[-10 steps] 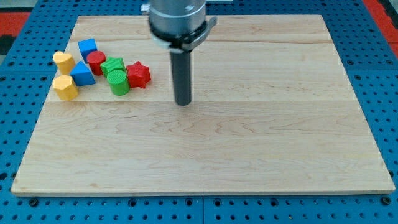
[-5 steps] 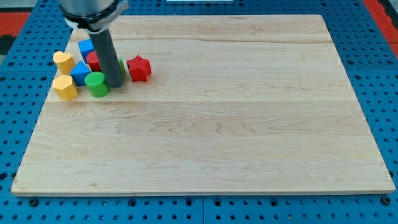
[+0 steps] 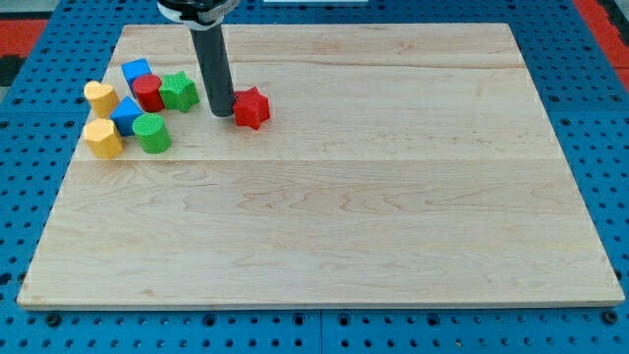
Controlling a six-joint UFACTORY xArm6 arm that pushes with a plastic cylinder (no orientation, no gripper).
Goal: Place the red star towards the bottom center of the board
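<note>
Red star [image 3: 252, 107]: upper left of board [image 3: 413, 256], apart from the other blocks.
My tip [image 3: 222, 113]: bare rod, no hand; touching star's left side.
Remaining: whole push to bottom centre.

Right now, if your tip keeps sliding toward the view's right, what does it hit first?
My tip sits just left of the red star, seemingly touching it, so the star comes first; beyond it the board looks free.

The light is bright and even, seemingly from above. My rod [image 3: 213, 59] carries a pale sheen down its side, and the blocks throw only small, soft shadows onto the board [image 3: 393, 226]. Focus is sharp throughout, with no blur and no noticeable bending at the edges.
</note>
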